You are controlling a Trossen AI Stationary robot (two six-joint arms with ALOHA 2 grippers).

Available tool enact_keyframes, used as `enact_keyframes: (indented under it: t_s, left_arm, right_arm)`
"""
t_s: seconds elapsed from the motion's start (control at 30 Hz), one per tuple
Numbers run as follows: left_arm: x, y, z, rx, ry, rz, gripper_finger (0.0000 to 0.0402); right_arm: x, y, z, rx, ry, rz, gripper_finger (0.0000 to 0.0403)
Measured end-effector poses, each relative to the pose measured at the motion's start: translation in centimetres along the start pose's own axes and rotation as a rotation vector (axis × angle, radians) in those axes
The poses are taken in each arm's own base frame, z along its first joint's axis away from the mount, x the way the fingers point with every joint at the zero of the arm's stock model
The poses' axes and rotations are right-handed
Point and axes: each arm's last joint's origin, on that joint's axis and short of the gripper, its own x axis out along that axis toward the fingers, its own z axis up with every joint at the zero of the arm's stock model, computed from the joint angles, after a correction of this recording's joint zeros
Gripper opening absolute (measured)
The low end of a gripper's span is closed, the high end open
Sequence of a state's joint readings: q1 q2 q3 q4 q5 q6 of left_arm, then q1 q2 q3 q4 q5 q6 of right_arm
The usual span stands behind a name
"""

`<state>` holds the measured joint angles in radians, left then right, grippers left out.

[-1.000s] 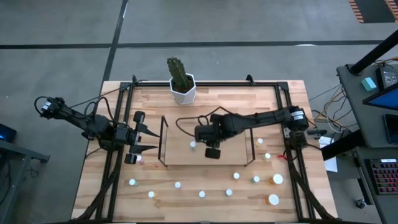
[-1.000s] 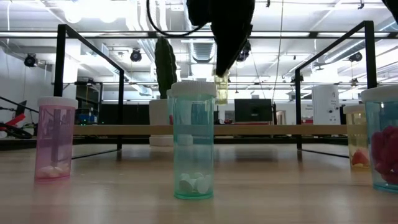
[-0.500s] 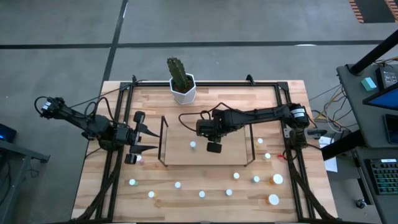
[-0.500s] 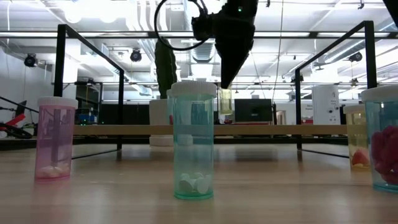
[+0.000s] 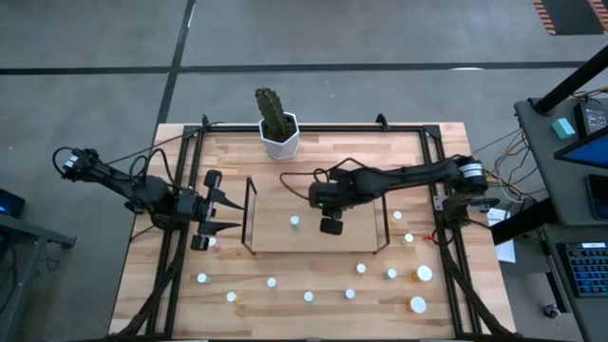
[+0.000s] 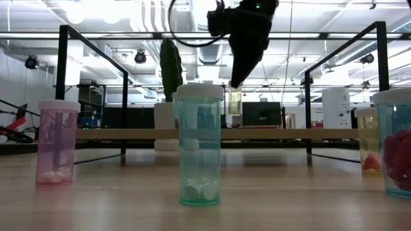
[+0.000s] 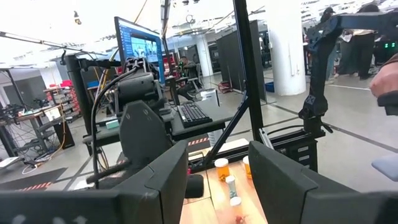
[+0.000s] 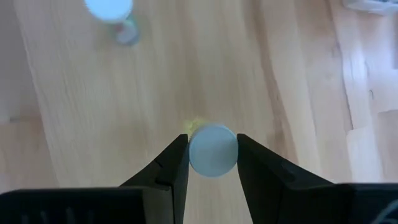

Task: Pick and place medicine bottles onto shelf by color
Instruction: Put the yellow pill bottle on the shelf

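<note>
My right gripper [image 5: 331, 225] hangs over the shelf [image 5: 380, 237], shut on a small yellowish medicine bottle [image 6: 234, 102] with a white cap. The shelf is a low wire rack with a wooden base. One white-capped greenish bottle [image 5: 295, 221] stands on that base, left of the held one. Several more medicine bottles [image 5: 309, 296] stand on the table along the near edge and at the right. My left gripper [image 5: 223, 216] waits open just left of the shelf, with nothing between its fingers [image 7: 174, 168]. My right gripper pinches the yellowish bottle at its top, with the white cap [image 8: 212, 150] between the two fingers. The fingers come from above, slanting down. The bottle hangs upright below the fingertips [image 6: 234, 110], clear of the shelf's base.
A cactus in a white pot [image 5: 280, 133] stands at the far edge. A black frame [image 5: 432, 152] edges the table. In the low view a pink bottle [image 6: 56, 142], a green one [image 6: 200, 144] and two at the right [image 6: 395, 144] stand near the camera.
My right gripper has carried the yellowish bottle a little toward the table's right and far edges over the shelf. The bottle stays upright in the hold.
</note>
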<state>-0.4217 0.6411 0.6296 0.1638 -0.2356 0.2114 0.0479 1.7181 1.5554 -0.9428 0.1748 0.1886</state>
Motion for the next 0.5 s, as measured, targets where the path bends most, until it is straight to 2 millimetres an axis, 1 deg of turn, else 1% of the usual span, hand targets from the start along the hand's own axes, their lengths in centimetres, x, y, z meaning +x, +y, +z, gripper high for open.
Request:
enact_keyframes:
  t_s: [0.13,0.27,0.4,0.5]
  left_arm:
    - [0.0,0.0,0.0,-0.022,0.000,0.001,0.0153]
    - [0.0,0.0,0.0,-0.023,-0.005,0.002,0.0153]
    - [0.0,0.0,0.1,-0.024,-0.011,0.003,0.0153]
    - [0.0,0.0,0.1,-0.024,-0.011,0.003,0.0153]
  right_arm:
    - [-0.3,-0.7,-1.5,0.060,-0.043,0.001,0.0109]
    - [-0.2,-0.9,-2.0,0.086,-0.036,0.029,0.0109]
    - [0.3,-0.2,-2.1,0.076,-0.017,0.051,0.0109]
    - [1.3,0.3,-2.1,0.064,0.016,0.049,0.0109]
